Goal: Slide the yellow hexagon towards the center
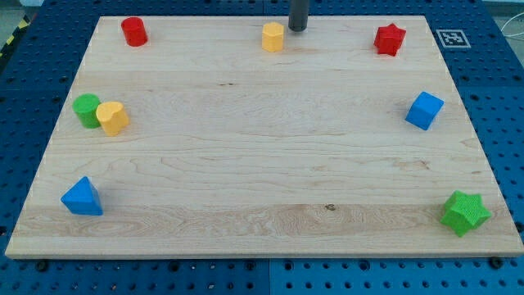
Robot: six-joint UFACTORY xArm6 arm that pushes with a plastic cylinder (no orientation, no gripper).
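Across the pale wooden desk [262, 164] the blocks lie scattered near the edges. At the view's bottom right sits a green star block [465, 213]; at the bottom left, a blue triangular block [82, 197]. The yellow hexagon block [273, 37] stands near the top edge, centre. My tip [297, 29], a bare dark rod with no end effector jaws, stands just right of the hexagon, contact not discernible.

The wooden tabletop [262, 180] carried eight blocks. I saw a yellow hexagon [273, 37], red cylinder [134, 31] and red star [390, 39] along the view's top. A green block [85, 108] touched a yellow block [113, 118]; a blue triangle [82, 197], blue cube [424, 111] and green star [465, 213] lay elsewhere.
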